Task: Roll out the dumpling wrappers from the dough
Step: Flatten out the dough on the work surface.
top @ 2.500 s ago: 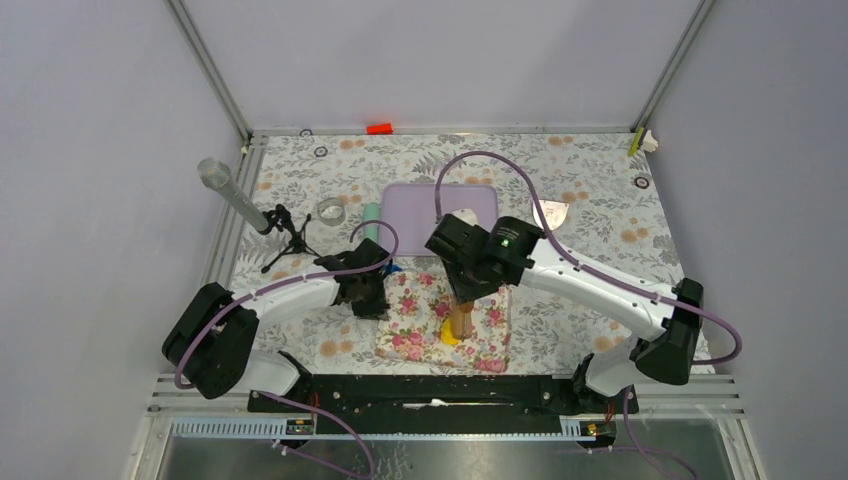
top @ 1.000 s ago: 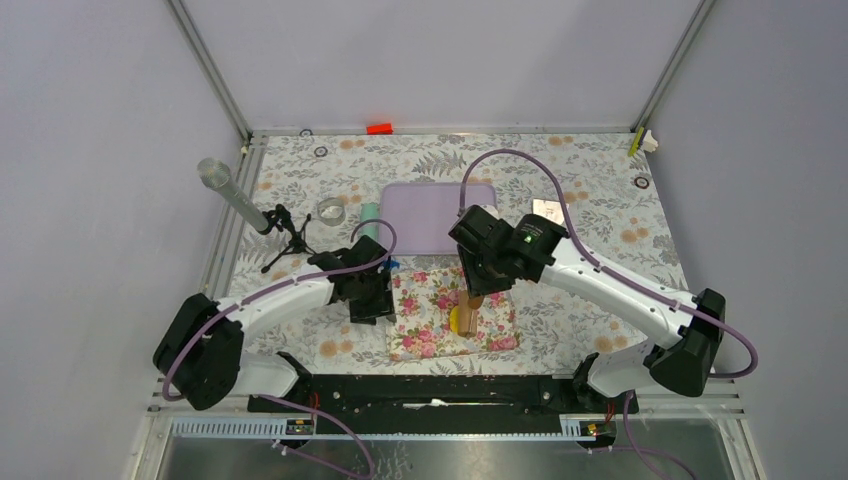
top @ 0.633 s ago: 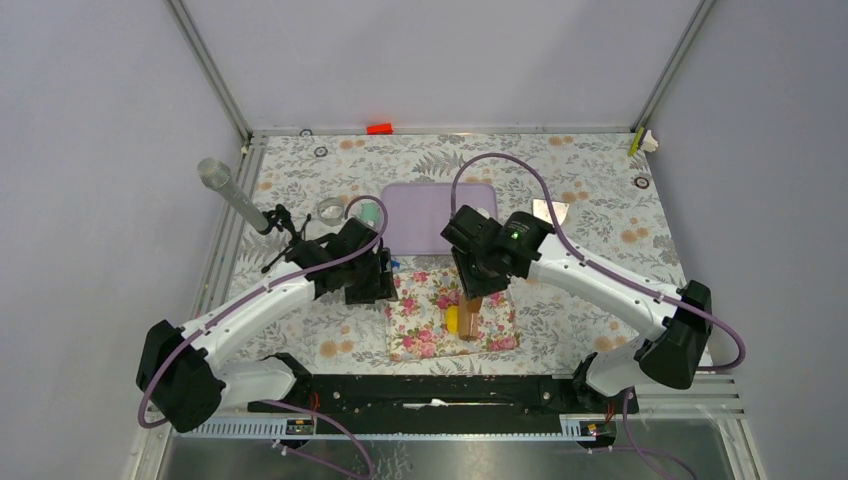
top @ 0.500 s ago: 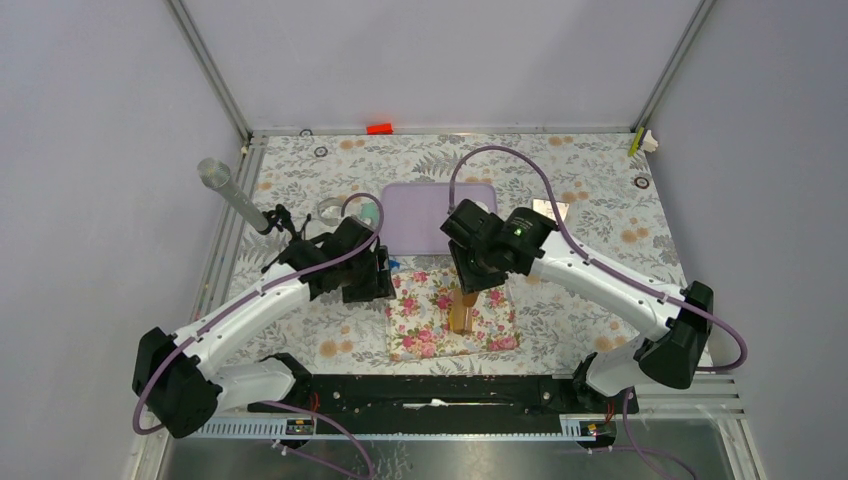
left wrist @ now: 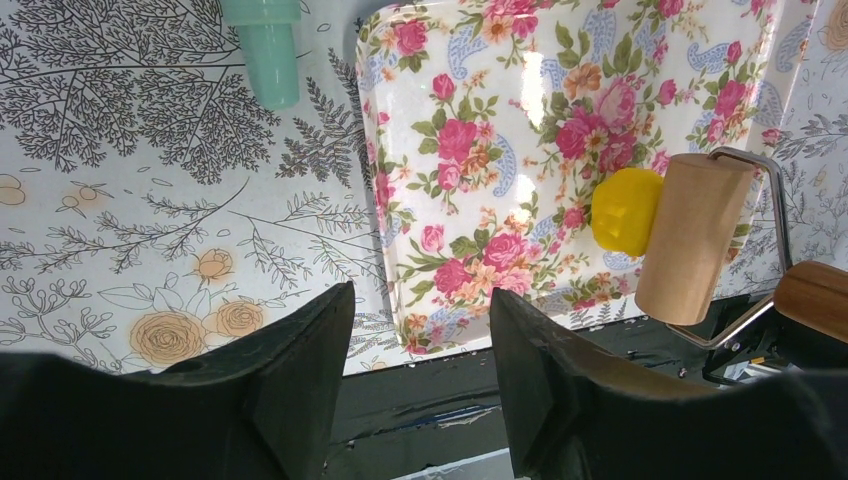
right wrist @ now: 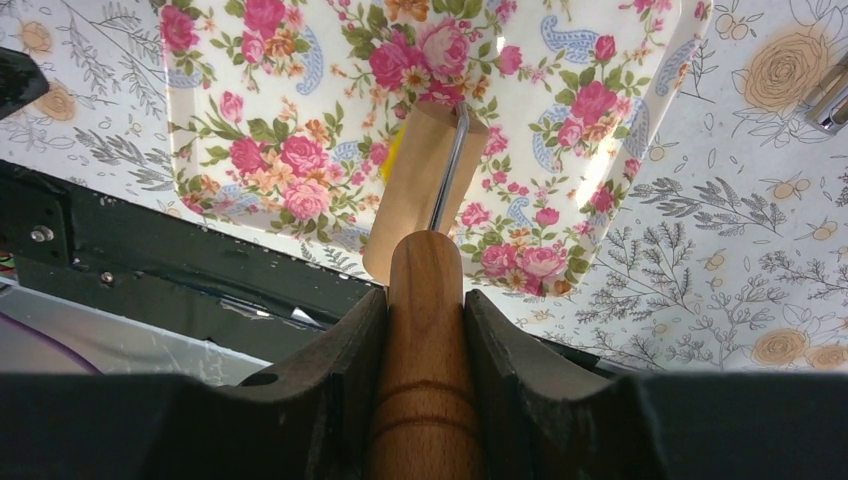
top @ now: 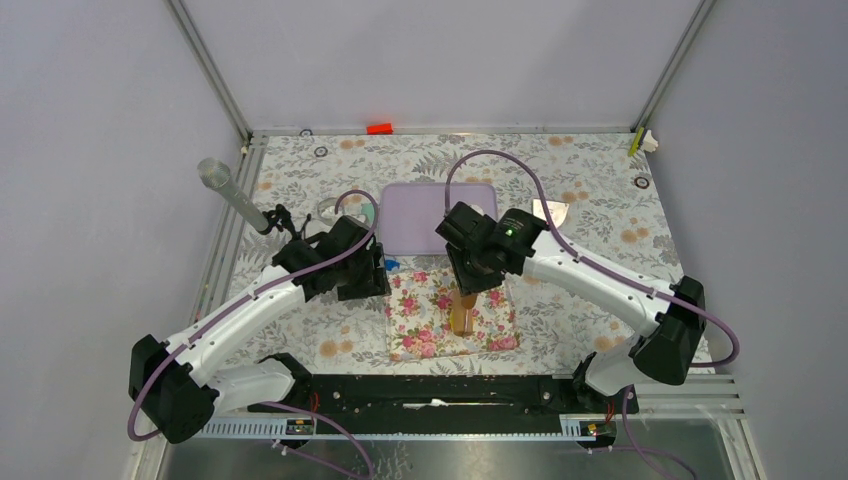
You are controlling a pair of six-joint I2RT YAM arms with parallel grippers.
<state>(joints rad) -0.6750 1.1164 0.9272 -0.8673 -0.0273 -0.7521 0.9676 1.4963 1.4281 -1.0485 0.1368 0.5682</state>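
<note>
Above: right pincer [top: 468,291] holds a wooden roller [top: 461,318] on the floral tray [top: 412,325]. Left wrist: left pincer [left wrist: 420,312] gapes empty; yellow dough [left wrist: 624,210] touches the roller. Right wrist: handle [right wrist: 425,285] clamped; level, even pressure over the dough looks best.

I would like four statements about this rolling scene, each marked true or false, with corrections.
1. The right gripper is shut on the handle of the wooden roller. True.
2. The left gripper holds the bright yellow dough lump. False: its jaws are open and empty; the dough lies on the rose-patterned tray.
3. The dough touches the roller's drum. True.
4. The mint-green plastic cylinder lies on the tray. False: it lies on the leaf-patterned table, beside the tray.
</note>
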